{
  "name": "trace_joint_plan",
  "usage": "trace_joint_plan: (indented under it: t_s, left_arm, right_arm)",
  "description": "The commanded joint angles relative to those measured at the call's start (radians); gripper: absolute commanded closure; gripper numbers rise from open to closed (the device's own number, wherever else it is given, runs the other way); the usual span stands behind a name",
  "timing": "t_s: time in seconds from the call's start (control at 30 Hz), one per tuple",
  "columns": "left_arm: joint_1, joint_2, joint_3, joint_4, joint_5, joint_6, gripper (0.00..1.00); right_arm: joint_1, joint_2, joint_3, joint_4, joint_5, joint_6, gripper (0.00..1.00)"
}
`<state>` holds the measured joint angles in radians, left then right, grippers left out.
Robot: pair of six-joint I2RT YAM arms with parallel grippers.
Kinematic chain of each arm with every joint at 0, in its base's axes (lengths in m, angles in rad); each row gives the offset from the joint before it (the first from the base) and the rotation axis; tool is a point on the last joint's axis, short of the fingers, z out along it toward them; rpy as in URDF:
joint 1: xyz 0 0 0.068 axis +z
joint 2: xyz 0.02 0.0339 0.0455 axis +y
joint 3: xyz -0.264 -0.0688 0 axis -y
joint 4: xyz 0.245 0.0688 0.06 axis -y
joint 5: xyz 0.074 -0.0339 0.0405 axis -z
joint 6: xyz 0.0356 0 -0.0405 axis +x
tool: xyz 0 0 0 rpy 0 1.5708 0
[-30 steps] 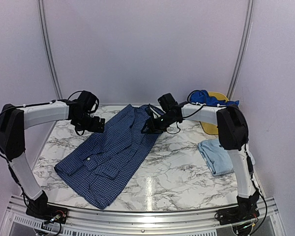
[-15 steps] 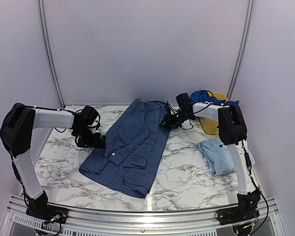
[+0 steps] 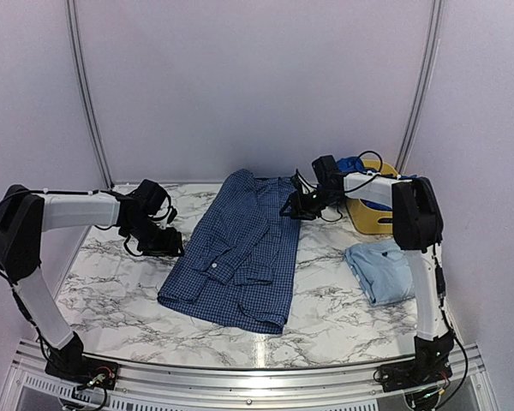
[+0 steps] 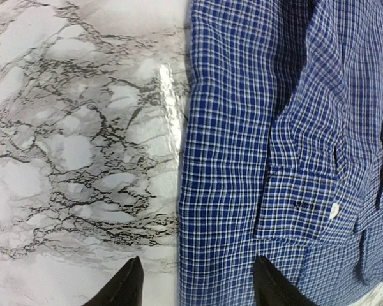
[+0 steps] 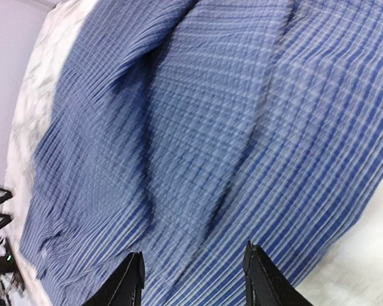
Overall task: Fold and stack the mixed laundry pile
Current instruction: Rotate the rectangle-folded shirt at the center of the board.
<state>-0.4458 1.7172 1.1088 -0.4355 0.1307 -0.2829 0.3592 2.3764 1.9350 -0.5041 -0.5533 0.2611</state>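
Observation:
A navy-and-white small-check shirt (image 3: pixel 240 248) lies spread along the middle of the marble table (image 3: pixel 103 274), collar end toward the back. My left gripper (image 3: pixel 173 250) is low at the shirt's left edge. In the left wrist view its fingers stand open (image 4: pixel 198 287), straddling the edge of the shirt (image 4: pixel 242 159). My right gripper (image 3: pixel 291 211) is at the shirt's back right corner. In the right wrist view it hangs open (image 5: pixel 195 277) just over the blurred check cloth (image 5: pixel 210 127). A folded pale sky-blue T-shirt (image 3: pixel 381 270) lies at the right.
A small yellow basket (image 3: pixel 373 214) stands at the back right with a bright royal-blue piece (image 3: pixel 353 164) draped over its rim, right behind my right arm. White walls close in the table at the back and both sides.
The shirt has been dragged to the right and swung straighter, its collar end now at the back. My right gripper moved right and back with it. My left gripper came toward the front and its jaws narrowed.

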Motion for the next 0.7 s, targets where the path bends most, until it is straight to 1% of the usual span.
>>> trace_joint_plan:
  t_s: [0.0,0.07,0.23,0.33,0.43,0.57,0.67]
  left_arm:
    - [-0.016,0.029,-0.023,-0.011,0.001,0.007,0.45]
    - [-0.033,0.017,-0.039,-0.013,-0.01,0.002,0.5]
    - [-0.128,-0.084,-0.083,-0.025,-0.024,0.006,0.51]
    - [-0.165,-0.109,-0.119,-0.03,-0.024,-0.007,0.52]
    - [-0.202,-0.118,-0.141,-0.029,-0.019,-0.024,0.54]
    - [-0.216,-0.128,-0.145,-0.008,-0.01,-0.089,0.59]
    - [-0.241,-0.12,-0.137,0.01,-0.003,-0.107,0.61]
  right_arm:
    - [0.079,-0.123,-0.156,0.075,-0.086,0.014,0.51]
    - [0.118,-0.143,-0.218,0.077,-0.108,0.013,0.51]
    - [0.187,-0.217,-0.337,0.175,-0.184,0.081,0.5]
    - [0.224,-0.241,-0.325,0.175,-0.202,0.076,0.49]
    - [0.273,-0.252,-0.304,0.172,-0.208,0.029,0.49]
    - [0.344,-0.213,-0.216,0.078,-0.145,-0.111,0.48]
    - [0.377,-0.176,-0.177,0.032,-0.119,-0.143,0.47]
